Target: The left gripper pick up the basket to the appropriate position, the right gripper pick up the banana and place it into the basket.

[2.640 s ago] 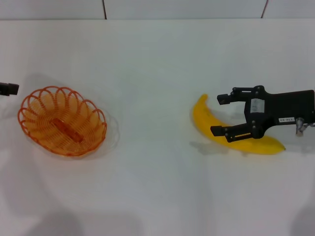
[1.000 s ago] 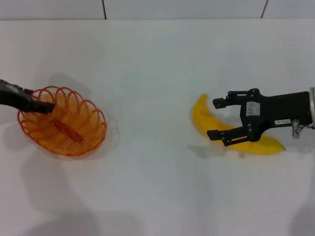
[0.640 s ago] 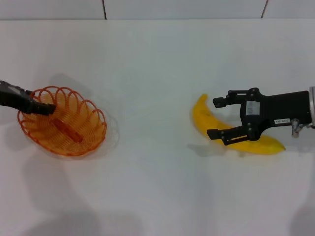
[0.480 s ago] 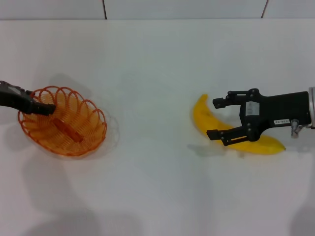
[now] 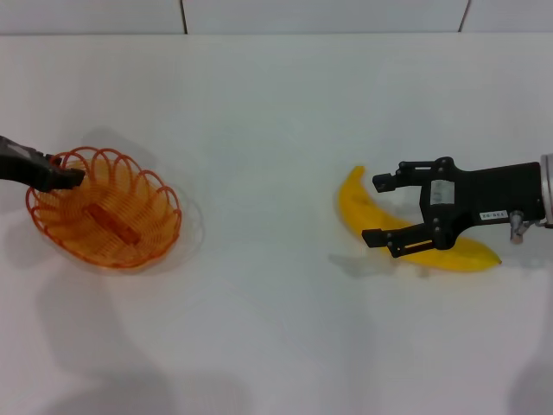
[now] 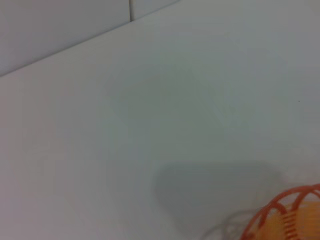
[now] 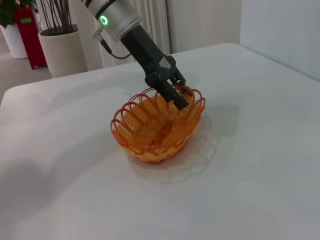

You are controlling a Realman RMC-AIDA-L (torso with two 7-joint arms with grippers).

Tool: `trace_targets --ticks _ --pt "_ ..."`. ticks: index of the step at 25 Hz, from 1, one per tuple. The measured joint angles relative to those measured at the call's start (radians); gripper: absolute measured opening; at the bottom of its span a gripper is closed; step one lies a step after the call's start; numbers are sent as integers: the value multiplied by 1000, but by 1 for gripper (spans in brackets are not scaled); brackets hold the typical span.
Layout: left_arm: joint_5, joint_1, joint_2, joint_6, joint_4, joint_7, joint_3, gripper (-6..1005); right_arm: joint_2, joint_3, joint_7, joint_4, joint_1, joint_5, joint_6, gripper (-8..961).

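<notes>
Basket-moving step: left gripper (image 5: pixel 67 176) closing on basket (image 5: pixel 104 220) rim near counter's (image 5: pixel 259 328) left edge — right gripper (image 5: pixel 386 207) spread-jawed over banana (image 5: pixel 363 212); next, carry basket toward centre.

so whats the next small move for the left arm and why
Probably carry the basket toward the table's middle, nearer the banana. The left end effector looks to be closing on the basket's far rim, and the basket seems to rest on the table in the right wrist view. The right end effector is open over the banana, far off.
</notes>
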Motion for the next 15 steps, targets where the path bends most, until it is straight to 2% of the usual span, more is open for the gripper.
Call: trace_targets --ticks 7,13,15 --pt "-1 0 -1 -2 -9 1 2 329 0 0 1 0 0 0 0 891" --pt "-1 0 -1 -1 -10 2 1 232 0 0 2 0 0 1 0 891" --pt "-1 0 -2 -1 -7 2 2 229 0 0 2 0 0 1 0 891"
